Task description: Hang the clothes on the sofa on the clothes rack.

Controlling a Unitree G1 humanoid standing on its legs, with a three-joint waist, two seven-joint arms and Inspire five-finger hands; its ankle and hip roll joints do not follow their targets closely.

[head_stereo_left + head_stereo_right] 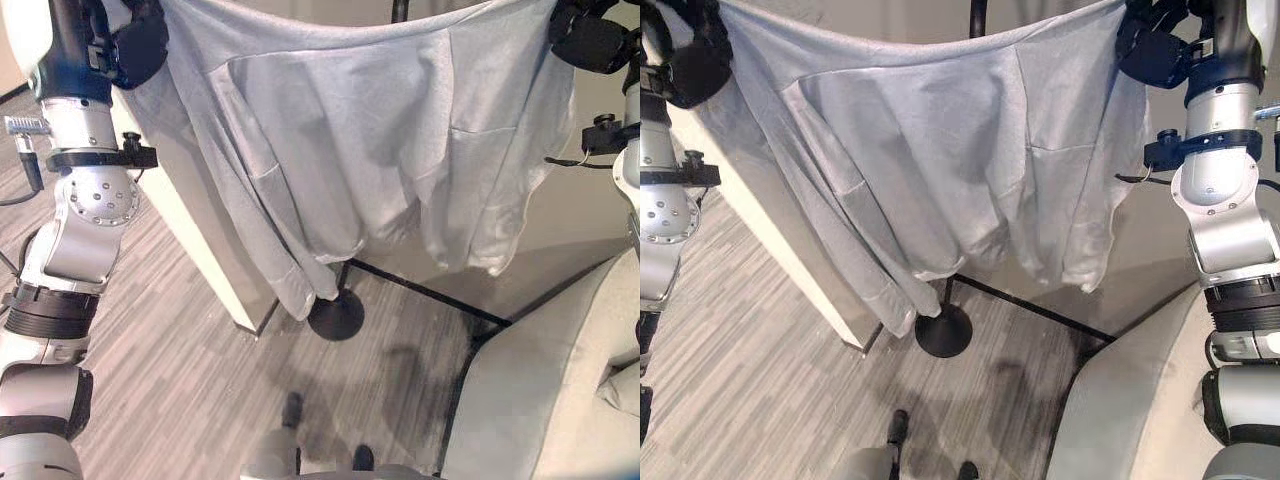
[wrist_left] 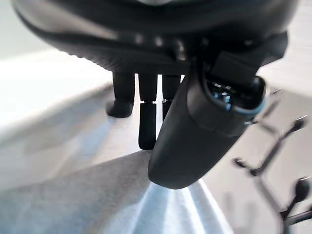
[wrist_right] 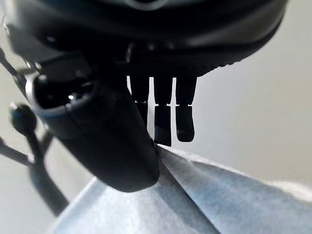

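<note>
A soft, matt pale grey cloth garment point(image 1: 350, 150) is seen above wood-grain plank flooring point(image 1: 180, 360); a matt fabric sofa point(image 1: 540, 400) is beside it.

Pale grey shirt point(image 1: 350, 150), black rack base point(image 1: 336, 316) — grey wood-grain striped floor point(image 1: 170, 350), light grey sofa point(image 1: 540, 400)

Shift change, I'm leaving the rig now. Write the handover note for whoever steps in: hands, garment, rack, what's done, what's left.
Left hand: shut on the shirt, pinching one upper corner.
Right hand: shut on the shirt, pinching the other upper corner.
Shirt: pale grey, off the sofa, held up and spread between both hands, its hem and sleeves hanging loose above the floor.
Clothes rack: round black base on the floor behind the shirt, pole rising behind the cloth; hooks show in the wrist views.
Done: garment picked up and spread out.
Left: get it onto the rack, then release both hands.
</note>
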